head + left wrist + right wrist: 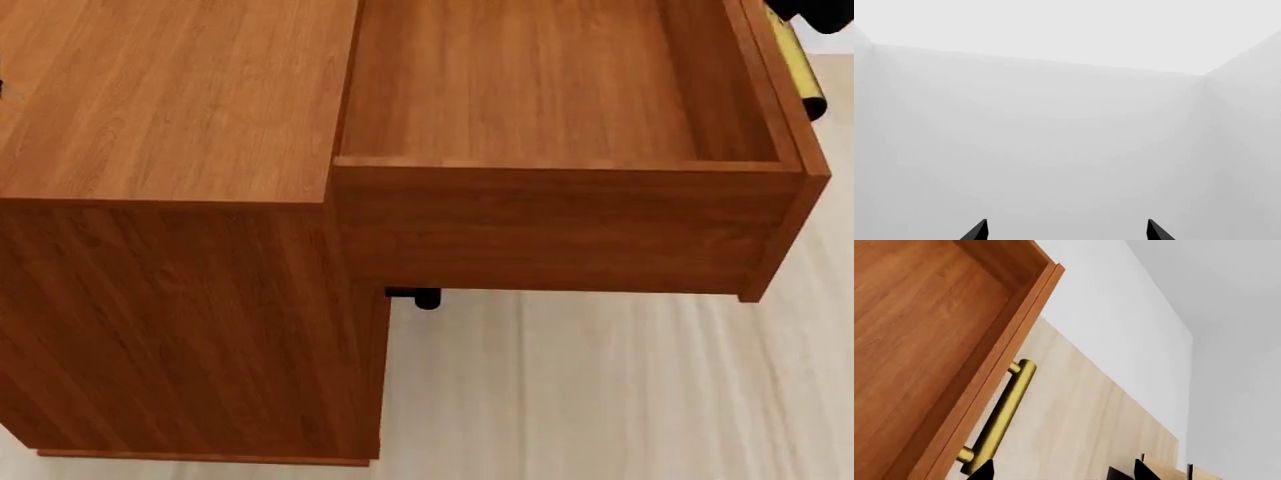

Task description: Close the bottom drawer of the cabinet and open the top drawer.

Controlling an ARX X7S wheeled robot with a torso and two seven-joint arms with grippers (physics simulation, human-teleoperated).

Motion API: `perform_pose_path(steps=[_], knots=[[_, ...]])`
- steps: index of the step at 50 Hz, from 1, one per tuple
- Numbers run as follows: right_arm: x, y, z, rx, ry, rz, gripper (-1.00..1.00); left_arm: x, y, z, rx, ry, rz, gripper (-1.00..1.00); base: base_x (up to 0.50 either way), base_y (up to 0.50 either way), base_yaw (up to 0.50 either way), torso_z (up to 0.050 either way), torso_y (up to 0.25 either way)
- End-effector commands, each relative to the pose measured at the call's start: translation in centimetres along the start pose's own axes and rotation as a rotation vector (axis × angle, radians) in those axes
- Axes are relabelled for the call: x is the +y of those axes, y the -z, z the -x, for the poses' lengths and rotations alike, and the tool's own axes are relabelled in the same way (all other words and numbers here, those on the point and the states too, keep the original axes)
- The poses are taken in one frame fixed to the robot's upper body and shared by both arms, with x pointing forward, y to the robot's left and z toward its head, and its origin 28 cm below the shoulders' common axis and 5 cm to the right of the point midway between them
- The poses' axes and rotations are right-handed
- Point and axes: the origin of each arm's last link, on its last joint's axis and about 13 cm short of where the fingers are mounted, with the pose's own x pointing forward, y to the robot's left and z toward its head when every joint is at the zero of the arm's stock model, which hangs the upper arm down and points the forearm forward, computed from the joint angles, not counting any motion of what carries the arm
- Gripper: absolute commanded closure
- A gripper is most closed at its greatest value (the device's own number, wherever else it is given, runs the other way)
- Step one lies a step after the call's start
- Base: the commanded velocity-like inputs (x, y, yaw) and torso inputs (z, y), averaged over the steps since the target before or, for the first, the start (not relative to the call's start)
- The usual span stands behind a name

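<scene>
Head view first, and we are looking down on the cabinet (160, 250), with its top drawer (561, 230) pulled far out to our right, its bare wooden floor showing and nothing inside. So we judge the opening half of the job done, or very nearly so. The brass handle (797, 62) runs along the drawer front at the upper right of this view, and a dark shape sits just above it, most likely part of our right arm, though too little shows for us to be sure.

Now the bottom drawer: we cannot see it as such. Under the open drawer the cabinet front looks flush, with only a small dark stub (416, 297) poking out beneath. That fits a closed bottom drawer, but we would not swear to it from this angle.

Over to the right wrist view, and the handle (1002, 415) is right there on the drawer front. Our right gripper (1054, 471) shows only its dark tips at the frame edge, set apart, with one tip right by the bar's lower end. Whether that tip touches the bar, we cannot tell.

The left wrist view gives us blank pale walls, and the left gripper (1067, 231) has its fingers spread on nothing, well away from the work.
</scene>
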Motion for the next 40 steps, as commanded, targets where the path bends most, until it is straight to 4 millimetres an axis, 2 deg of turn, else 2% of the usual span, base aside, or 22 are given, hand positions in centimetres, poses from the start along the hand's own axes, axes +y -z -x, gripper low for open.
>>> perform_pose_path(steps=[1, 9, 25, 40], knots=[[-1.2, 0.2, 1.5, -0.018, 0.054, -0.024, -1.0, 0.0, -0.2, -0.1, -0.007, 0.0, 0.0, -1.0, 0.0, 0.0, 0.0, 0.0, 0.0], [-1.9, 1.2, 2.2, -0.045, 0.07, -0.084, -1.0, -0.1, -0.3, -0.2, -0.007, 0.002, -0.001, -1.0, 0.0, 0.0, 0.0, 0.0, 0.0], [-2.9, 5.5, 4.2, -0.102, 0.147, -0.269, -1.0, -0.2, -0.3, -0.2, -0.008, 0.01, -0.001, -1.0, 0.0, 0.0, 0.0, 0.0, 0.0], [-0.6, 7.9, 6.5, -0.188, 0.182, -0.368, -1.0, -0.3, -0.2, -0.4, -0.007, 0.016, 0.002, -1.0, 0.0, 0.0, 0.0, 0.0, 0.0]])
